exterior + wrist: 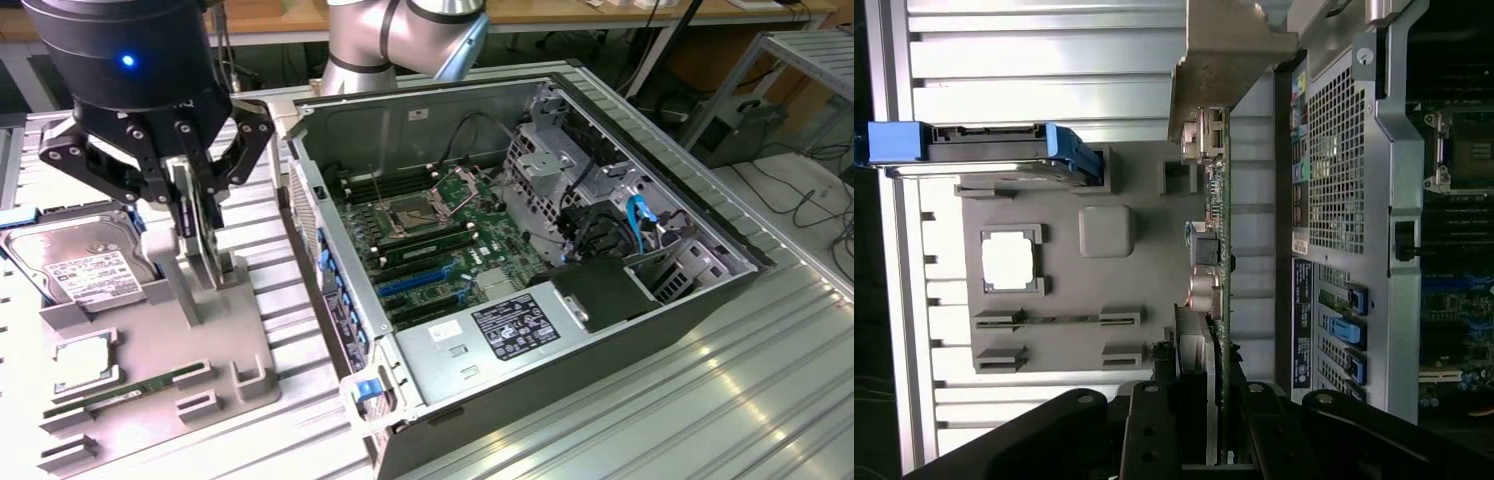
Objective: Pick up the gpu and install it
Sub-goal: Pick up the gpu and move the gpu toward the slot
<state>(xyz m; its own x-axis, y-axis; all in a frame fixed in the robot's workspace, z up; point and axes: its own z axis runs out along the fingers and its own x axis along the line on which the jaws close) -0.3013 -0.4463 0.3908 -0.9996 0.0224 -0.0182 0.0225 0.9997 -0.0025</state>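
Exterior view shows the gripper [194, 205] over the grey holder [227, 350] on the worktop [310, 425], its fingers [170, 186] clenched on the gpu [203, 250], which stands upright in its slot, near the open computer case [534, 390]. I think this is the pick-up step, and getting the gpu out calls for a straight pull up.

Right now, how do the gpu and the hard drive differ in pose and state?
The gpu stands on edge in the gray holder; the hard drive also stands on edge, white label to the side. The gripper is shut on the gpu; the hard drive is untouched. The gpu is a thin card; the hard drive is a thicker silver block. Both sit on the holder, outside the case.
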